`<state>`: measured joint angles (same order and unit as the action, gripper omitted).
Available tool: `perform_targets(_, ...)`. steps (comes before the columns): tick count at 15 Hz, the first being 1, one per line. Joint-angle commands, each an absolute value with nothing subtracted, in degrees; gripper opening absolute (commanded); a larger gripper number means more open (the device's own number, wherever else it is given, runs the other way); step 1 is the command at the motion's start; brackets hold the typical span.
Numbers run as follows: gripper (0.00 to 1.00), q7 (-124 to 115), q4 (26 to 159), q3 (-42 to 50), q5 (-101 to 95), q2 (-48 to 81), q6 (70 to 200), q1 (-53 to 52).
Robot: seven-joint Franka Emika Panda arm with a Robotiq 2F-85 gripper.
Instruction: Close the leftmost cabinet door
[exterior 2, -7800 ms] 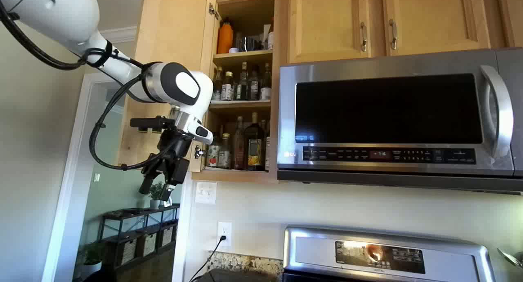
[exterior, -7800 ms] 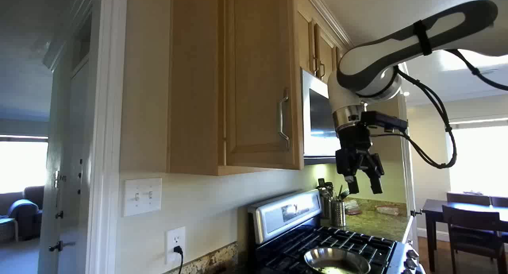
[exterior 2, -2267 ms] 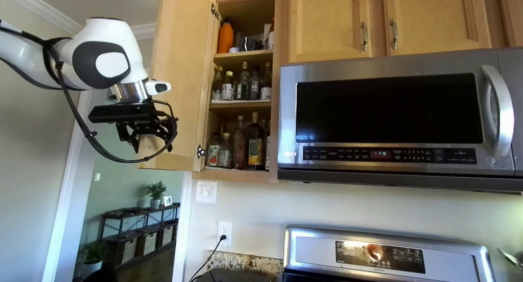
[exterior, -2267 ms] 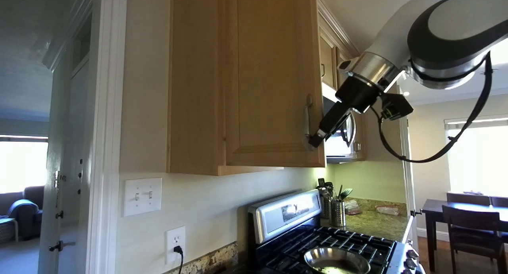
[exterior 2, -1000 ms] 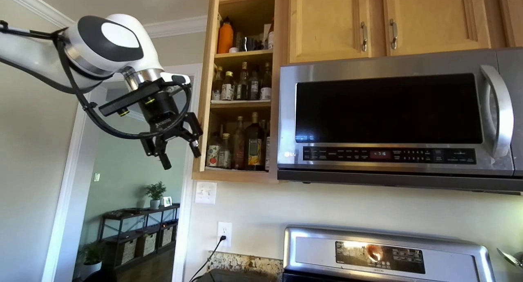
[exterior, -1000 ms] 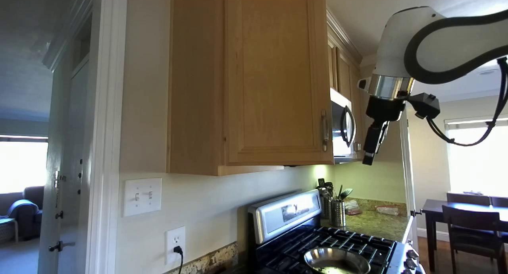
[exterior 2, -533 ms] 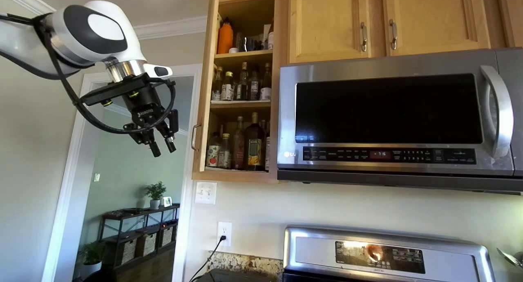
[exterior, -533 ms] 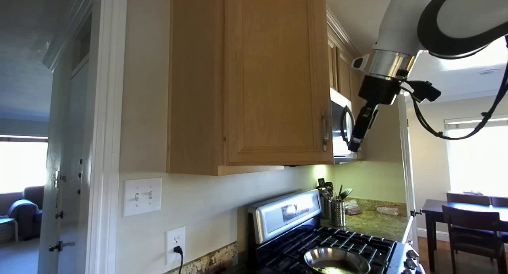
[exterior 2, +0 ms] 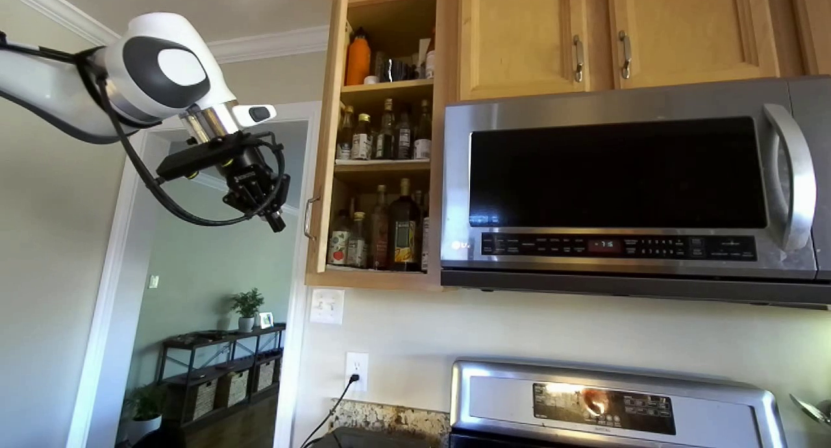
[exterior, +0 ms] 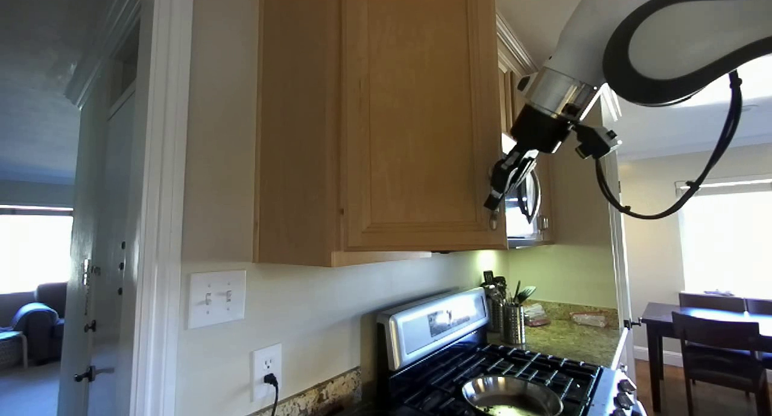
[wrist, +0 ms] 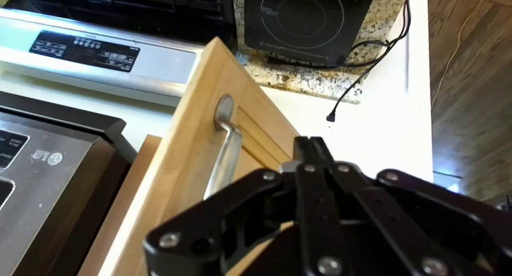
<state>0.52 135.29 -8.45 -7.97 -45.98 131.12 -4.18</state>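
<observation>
Nearest, the gripper (wrist: 310, 145) is clenched, left of the microwave (exterior 2: 623, 182) in an exterior view. Next, apart from the gripper, the leftmost cabinet door (exterior: 416, 126) stands open to the left of the microwave. Deeper, bottles (exterior 2: 405, 237) sit on shelves (exterior 2: 383, 169) left of the microwave.

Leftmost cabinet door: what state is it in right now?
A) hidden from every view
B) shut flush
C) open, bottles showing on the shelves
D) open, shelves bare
C: in an exterior view the leftmost cabinet door stands out from the opening, and bottles show on the shelves inside.
</observation>
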Motion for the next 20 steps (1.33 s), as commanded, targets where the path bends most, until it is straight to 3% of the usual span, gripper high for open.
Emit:
perform_targets(1,0.03,-3.92,133.63,-9.95,-10.06,-41.52,138.56,-0.53)
perform_targets(14,0.02,-20.40,125.74,-20.24,-29.48,-26.91,154.20,19.59)
perform_targets(20,0.02,-23.76,120.63,-20.65,-32.92,-17.71,151.31,17.16)
